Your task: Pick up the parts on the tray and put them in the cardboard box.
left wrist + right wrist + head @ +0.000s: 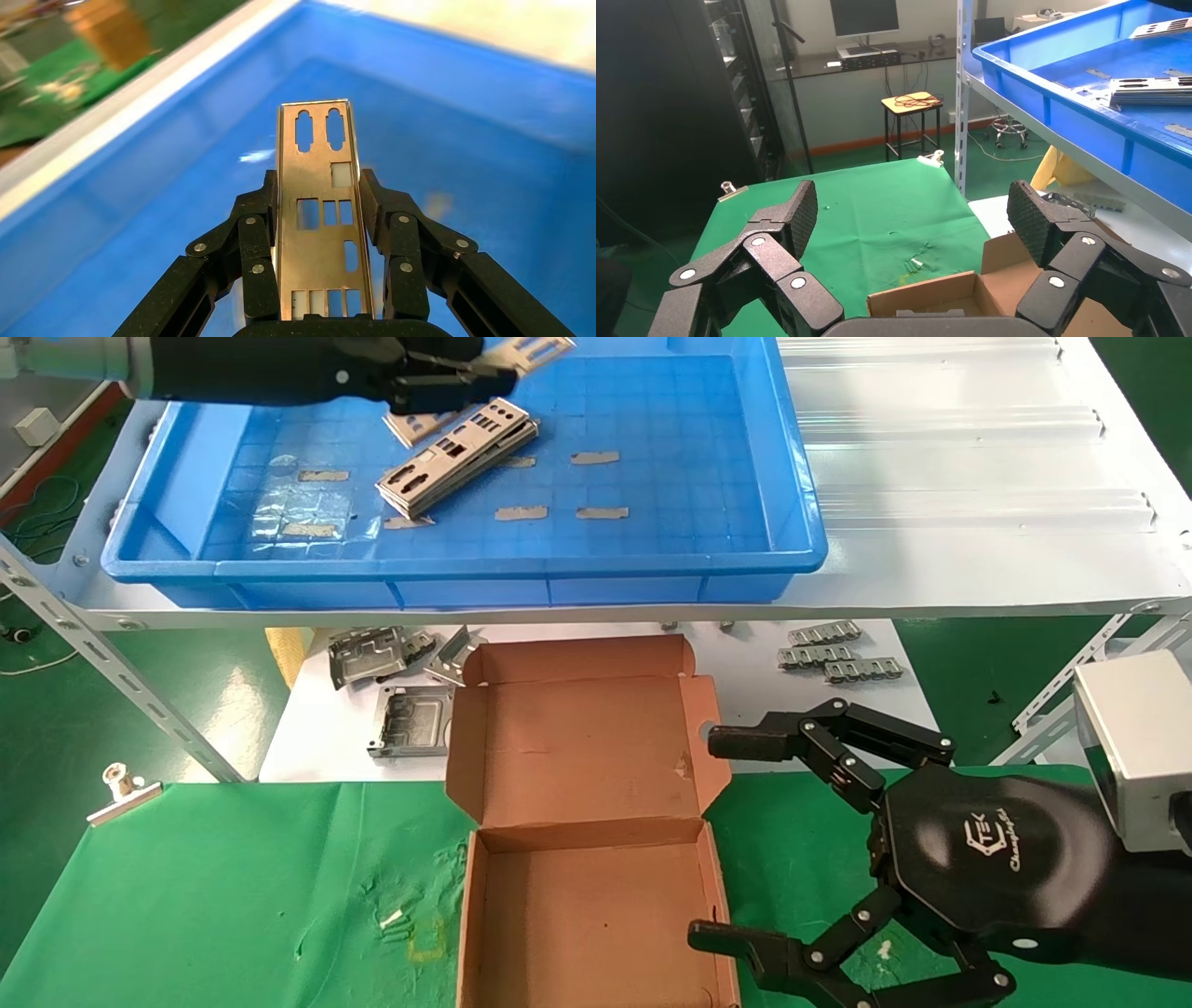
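We are seeing the blue tray (652,565) sitting on the white upper shelf (978,523), with strips of tan tape (521,512) on its grid floor. Below it, the cardboard box (587,896) is lying open on the green cloth (233,896), its lid folded back, and nothing is lying inside. A stack of parts (458,456) is resting in the tray. Our left gripper (484,372) is hovering above the tray's far side, its fingers (254,232) closing on both long edges of one punched plate (320,210), which is raised off the floor. Our right gripper (745,840) is waiting beside the box with fingers spread wide, holding nothing. On its black shell we are reading "TEK" (985,840); the smaller script beside it is unclear.
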